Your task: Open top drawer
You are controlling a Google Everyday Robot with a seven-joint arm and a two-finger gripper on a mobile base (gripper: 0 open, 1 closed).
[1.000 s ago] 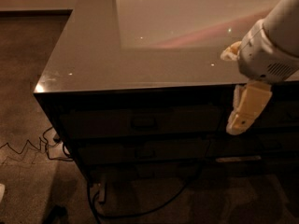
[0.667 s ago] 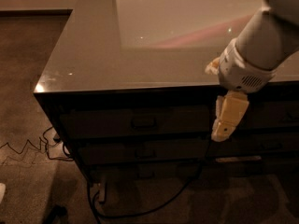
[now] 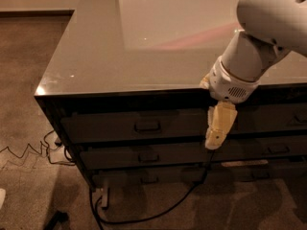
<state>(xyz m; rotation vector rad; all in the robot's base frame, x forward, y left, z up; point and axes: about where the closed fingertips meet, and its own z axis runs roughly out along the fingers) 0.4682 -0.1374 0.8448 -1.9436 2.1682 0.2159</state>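
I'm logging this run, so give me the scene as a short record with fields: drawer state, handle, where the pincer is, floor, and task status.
top drawer: shut, front level with the other fronts
handle: small bar at the centre of the front, nothing on it
pincer: hangs tip-down in front of the drawer fronts, right of the handle and apart from it
cabinet top: glossy, reflecting light
floor: black cable looping on the carpet below the cabinet
task status: drawer not yet opened
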